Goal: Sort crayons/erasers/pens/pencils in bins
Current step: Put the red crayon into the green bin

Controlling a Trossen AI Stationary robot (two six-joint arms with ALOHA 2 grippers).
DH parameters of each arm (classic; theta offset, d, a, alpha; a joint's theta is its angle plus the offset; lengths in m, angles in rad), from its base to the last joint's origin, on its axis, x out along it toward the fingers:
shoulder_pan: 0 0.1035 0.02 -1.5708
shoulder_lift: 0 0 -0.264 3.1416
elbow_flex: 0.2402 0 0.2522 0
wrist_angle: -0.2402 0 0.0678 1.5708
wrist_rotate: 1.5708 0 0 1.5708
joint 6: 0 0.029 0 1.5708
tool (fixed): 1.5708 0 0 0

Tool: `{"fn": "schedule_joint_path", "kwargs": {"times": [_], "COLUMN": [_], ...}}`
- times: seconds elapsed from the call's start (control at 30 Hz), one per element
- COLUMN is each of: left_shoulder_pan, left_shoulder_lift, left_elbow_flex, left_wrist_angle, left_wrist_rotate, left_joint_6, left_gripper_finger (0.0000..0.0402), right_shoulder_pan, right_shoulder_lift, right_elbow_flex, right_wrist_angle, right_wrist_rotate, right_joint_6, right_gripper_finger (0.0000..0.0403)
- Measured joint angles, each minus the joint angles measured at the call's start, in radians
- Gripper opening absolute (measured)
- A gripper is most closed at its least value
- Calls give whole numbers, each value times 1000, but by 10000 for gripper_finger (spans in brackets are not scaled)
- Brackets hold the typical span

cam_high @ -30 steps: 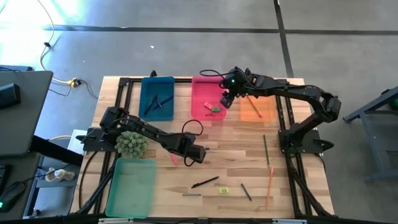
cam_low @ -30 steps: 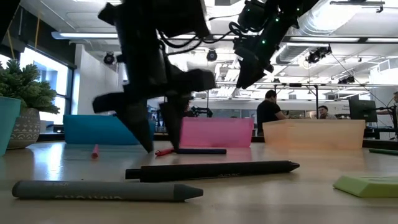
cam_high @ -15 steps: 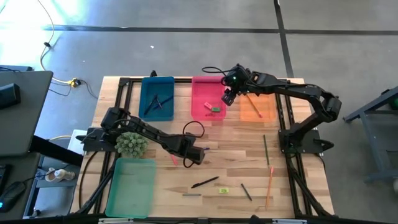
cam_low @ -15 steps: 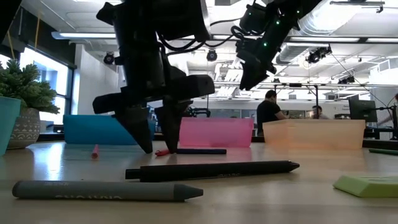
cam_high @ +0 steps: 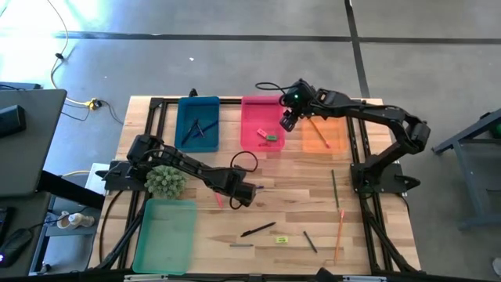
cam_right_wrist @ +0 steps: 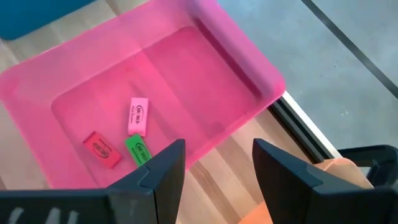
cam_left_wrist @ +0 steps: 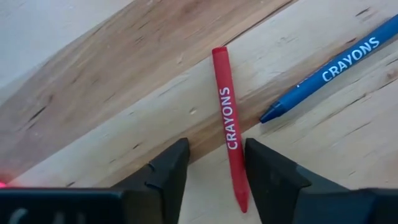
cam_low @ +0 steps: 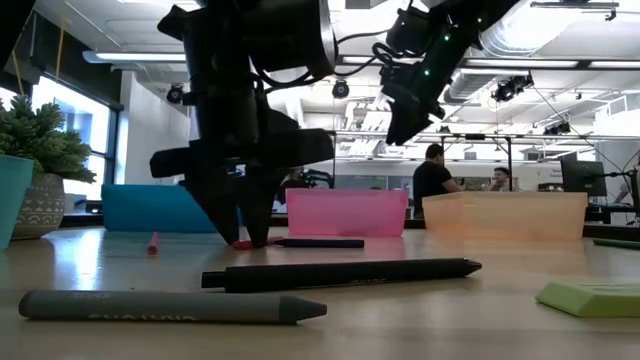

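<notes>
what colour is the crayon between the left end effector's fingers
Red crayon, with white lettering; clearest in the left wrist view.

An open-plan lab or office: exposed ceiling ducts (cam_low: 560,45) upper right in the low view, seated people (cam_low: 434,178) at monitors (cam_low: 582,176) mid-right, polished concrete floor (cam_high: 235,55).

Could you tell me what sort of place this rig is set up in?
Probably an open-plan lab or workshop: exposed ceiling ducts, a person seated at a monitor, and a concrete floor around the wooden table.
</notes>
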Motion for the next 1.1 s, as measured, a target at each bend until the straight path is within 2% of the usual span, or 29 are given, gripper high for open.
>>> {"fn": "schedule_joint_path", "kwargs": {"times": [0.17, 0.47, 0.8, 1.1], "left_shoulder_pan": [0, 0, -7, -21], "left_shoulder_lift": [0, -1, -2, 1], "left_elbow_flex": [0, -2, -2, 31], "left_wrist_angle": [-9, -8, -1, -18], "left_wrist_rotate": [3, 7, 23, 27], "left_joint_6": [10, 26, 14, 5], "left_gripper_finger": [102, 50, 23, 20], "right_shoulder_pan": [-27, -53, -52, -52], "right_shoulder_lift": [-10, -11, -11, -11], "right_elbow_flex": [9, 124, 155, 156], "right_wrist_angle": [-29, -96, -150, -148], "right_wrist_rotate": [1, 2, 2, 2], "right_joint_6": [0, -23, -51, -71], "right_gripper_finger": [178, 178, 178, 178]}}
